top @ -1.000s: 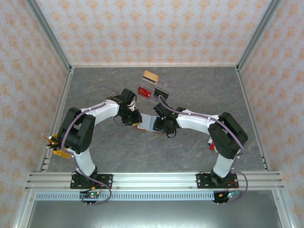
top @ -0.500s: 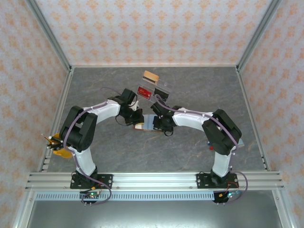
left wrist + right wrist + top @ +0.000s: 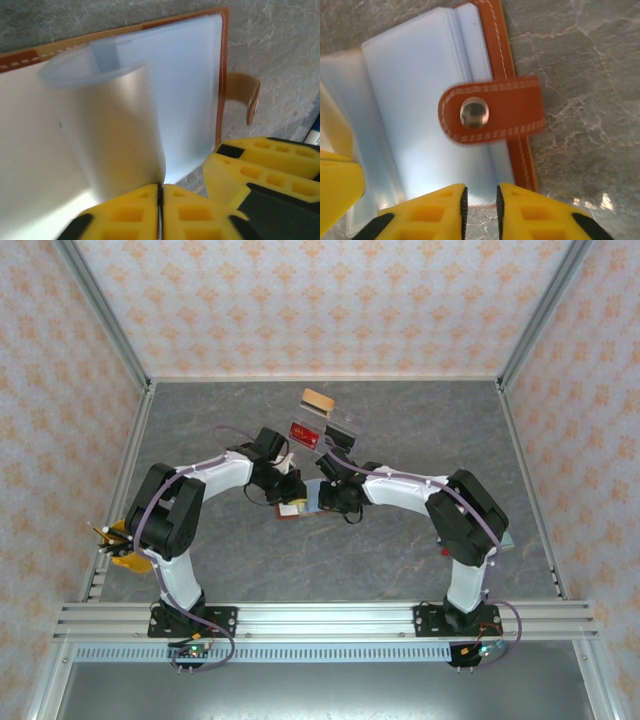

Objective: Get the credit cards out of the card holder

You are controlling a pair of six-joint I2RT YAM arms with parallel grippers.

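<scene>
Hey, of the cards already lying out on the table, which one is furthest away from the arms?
The tan-orange card. It sits at the far end of the group, while the red card lies nearer, just in front of it.

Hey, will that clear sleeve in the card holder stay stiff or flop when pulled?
Probably floppy: the clear sleeve curls over where the left tool pinches it. Likely slippery too, as its surface looks glossy.
</scene>
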